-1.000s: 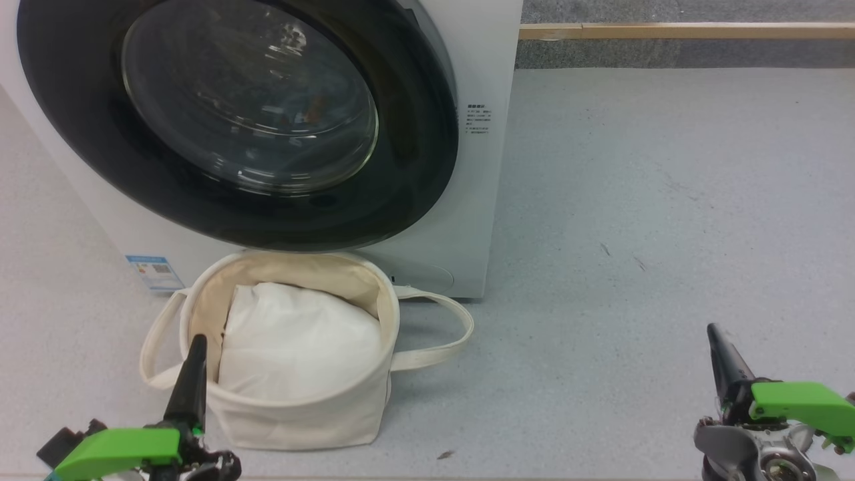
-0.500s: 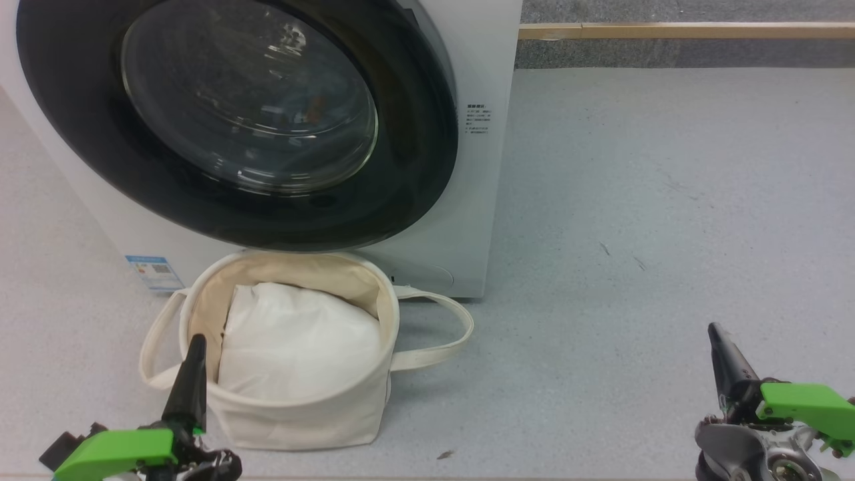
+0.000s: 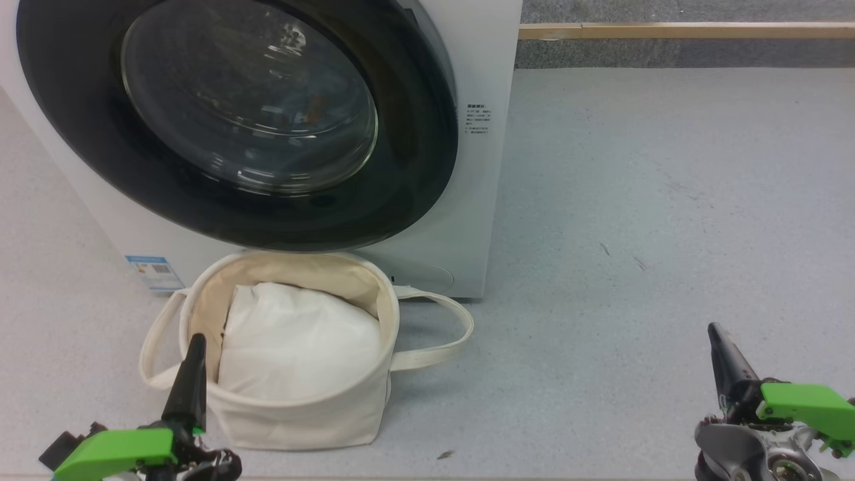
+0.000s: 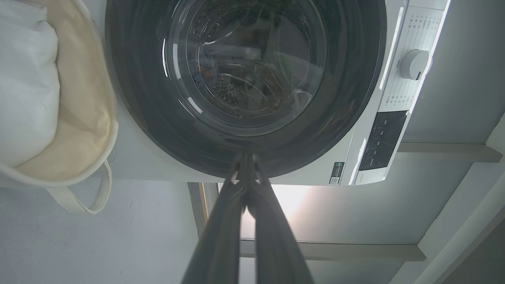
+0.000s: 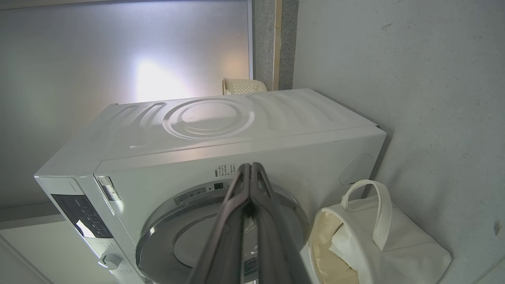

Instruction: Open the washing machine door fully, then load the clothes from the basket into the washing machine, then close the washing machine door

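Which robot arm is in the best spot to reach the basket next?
Probably left. The left fingers, shut, sit right at the near rim of the basket, while the right fingers, also shut, point up far off to the side over the floor.

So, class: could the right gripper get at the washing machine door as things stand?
Probably yes: open floor lies between the right gripper and the washing machine door, and the basket sits left of that path.
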Controlling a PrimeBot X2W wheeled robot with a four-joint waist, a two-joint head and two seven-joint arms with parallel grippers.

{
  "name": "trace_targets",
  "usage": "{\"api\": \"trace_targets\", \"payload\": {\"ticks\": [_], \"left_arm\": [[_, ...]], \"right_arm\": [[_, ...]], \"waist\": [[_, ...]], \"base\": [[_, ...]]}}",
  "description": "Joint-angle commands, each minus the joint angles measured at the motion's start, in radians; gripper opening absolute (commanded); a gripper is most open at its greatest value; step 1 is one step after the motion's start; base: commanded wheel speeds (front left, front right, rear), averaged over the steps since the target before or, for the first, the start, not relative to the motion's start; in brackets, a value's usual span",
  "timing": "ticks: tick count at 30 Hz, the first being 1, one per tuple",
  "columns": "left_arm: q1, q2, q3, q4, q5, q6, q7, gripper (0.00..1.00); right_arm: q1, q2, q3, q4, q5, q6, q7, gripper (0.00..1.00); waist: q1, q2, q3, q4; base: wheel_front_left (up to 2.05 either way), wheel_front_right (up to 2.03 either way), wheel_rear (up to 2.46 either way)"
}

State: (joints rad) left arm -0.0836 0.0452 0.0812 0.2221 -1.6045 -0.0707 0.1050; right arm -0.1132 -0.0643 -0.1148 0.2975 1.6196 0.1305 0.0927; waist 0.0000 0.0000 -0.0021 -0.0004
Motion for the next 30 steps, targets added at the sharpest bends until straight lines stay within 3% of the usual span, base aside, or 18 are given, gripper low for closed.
{"api": "trace_targets", "payload": {"ticks": [1,30], "left_arm": [[-0.022,0.005,0.035,-0.039,-0.003,0.000,0.008,0.00],[-0.022,0.005,0.035,-0.039,-0.003,0.000,0.008,0.00]], "right_arm": [[-0.013,-0.003,0.020,-0.039,0.006,0.000,0.005,0.00],[-0.012,-0.010,0.029,-0.040,0.014,0.000,-0.002,0.00]], "waist": [[0.0000,0.0000,0.000,0.000],[0.0000,0.0000,0.000,0.000]], "base": [[0.00,0.00,0.00],[0.00,0.00,0.00]]}}
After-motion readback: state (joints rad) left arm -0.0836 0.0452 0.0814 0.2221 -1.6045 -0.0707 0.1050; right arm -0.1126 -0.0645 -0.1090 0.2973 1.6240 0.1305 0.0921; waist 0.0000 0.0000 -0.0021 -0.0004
